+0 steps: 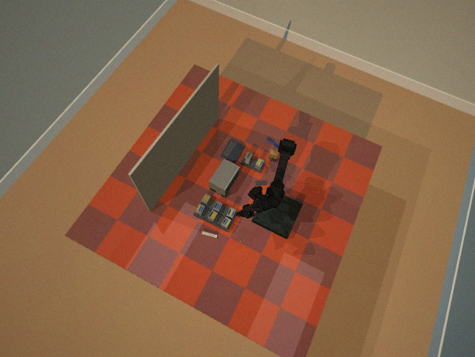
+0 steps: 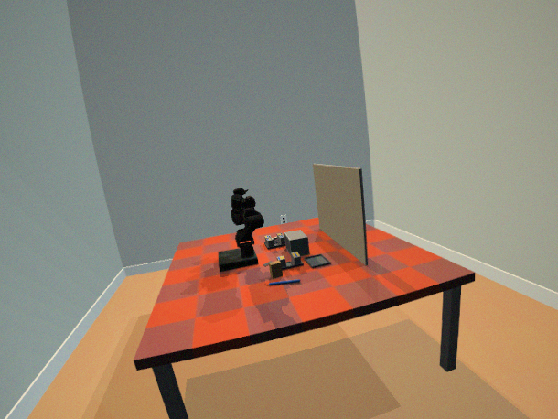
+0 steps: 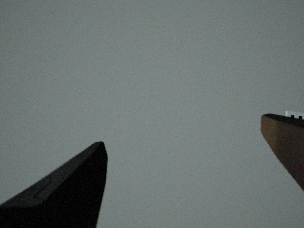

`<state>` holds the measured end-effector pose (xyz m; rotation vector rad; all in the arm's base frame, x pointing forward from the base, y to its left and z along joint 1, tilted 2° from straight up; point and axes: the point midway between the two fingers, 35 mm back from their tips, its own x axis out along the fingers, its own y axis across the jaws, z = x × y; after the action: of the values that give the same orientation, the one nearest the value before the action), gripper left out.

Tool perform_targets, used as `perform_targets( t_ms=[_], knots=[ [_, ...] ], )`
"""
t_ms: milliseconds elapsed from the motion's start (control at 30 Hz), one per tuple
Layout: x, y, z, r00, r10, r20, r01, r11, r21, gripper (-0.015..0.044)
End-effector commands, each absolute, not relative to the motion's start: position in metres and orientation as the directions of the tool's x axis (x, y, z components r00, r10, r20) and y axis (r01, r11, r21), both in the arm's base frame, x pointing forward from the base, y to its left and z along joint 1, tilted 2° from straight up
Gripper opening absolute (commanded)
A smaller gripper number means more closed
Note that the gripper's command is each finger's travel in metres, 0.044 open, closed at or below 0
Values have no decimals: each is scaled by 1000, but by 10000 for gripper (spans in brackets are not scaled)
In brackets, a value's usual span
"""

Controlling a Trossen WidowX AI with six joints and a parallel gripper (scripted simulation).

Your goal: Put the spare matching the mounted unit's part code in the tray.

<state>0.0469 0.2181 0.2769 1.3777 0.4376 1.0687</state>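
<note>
A dark shallow tray [image 1: 233,150] [image 2: 317,261] lies beside the grey box, with nothing seen in it. Several grey units with blue and yellow marks, one of them a unit [image 1: 226,222], stand on a dark rack [image 1: 214,224]. Two similar units [image 1: 248,157] [image 1: 259,164] stand on a smaller dark base [image 1: 252,166]. Which unit is the mounted one, and all part codes, I cannot tell. My gripper [image 1: 239,213] [image 3: 182,136] is open and empty, raised above the table; the wrist view shows plain wall between its fingers.
A grey box [image 1: 224,176] [image 2: 296,242] stands between the rack and the tray. A tall panel [image 1: 179,136] [image 2: 340,208] stands behind them. A tan block [image 1: 274,155] [image 2: 275,269], a blue stick [image 1: 272,142] [image 2: 284,282], a grey flat piece [image 1: 261,182] and a white bar [image 1: 209,234] lie around.
</note>
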Motion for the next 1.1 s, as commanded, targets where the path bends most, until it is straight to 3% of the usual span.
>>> perform_targets(
  t_ms=[0, 200, 267, 433, 633, 1067],
  knots=[
    [47, 218, 277, 494, 808, 321, -351, -152, 924, 426],
    [48, 219, 278, 497, 808, 317, -358, -141, 923, 440],
    [55, 229, 282, 518, 808, 279, -410, -52, 911, 440],
    [96, 262, 291, 614, 782, 104, -518, 301, 801, 440],
    [164, 280, 287, 725, 671, -156, -487, 659, 573, 440],
    [259, 255, 266, 759, 411, -506, -330, 912, 245, 440]
  ],
)
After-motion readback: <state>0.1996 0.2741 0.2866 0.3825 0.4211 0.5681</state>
